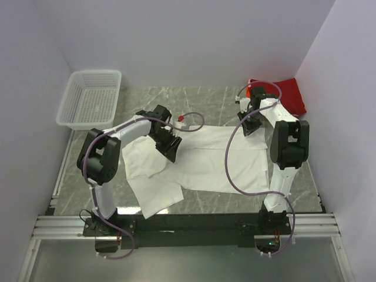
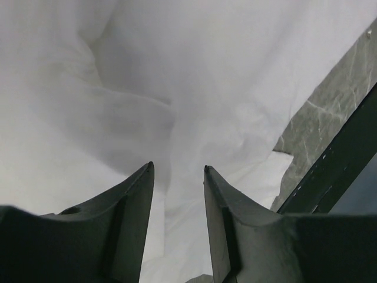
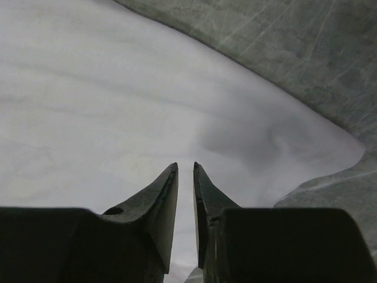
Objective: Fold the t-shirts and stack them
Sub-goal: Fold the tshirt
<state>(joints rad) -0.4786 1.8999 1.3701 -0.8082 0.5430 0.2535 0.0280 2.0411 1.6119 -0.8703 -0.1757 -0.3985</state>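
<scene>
A: Mid-table, reaching the near edge, we've got the plain white cloth t-shirt (image 1: 205, 161) spread out but rumpled on the grey marbled table (image 1: 205, 103).
B: What else do we see?
A: Bright red cloth t-shirt (image 1: 291, 94) bunched in the far right corner, white plastic mesh basket (image 1: 76, 94) in the far left corner.
B: Grippers?
A: Left gripper (image 2: 177, 168) over the white shirt's left side, jaws apart, nothing between. Right gripper (image 3: 185, 165) at its far right edge, jaws a narrow slit apart, we see no cloth pinched.
</scene>
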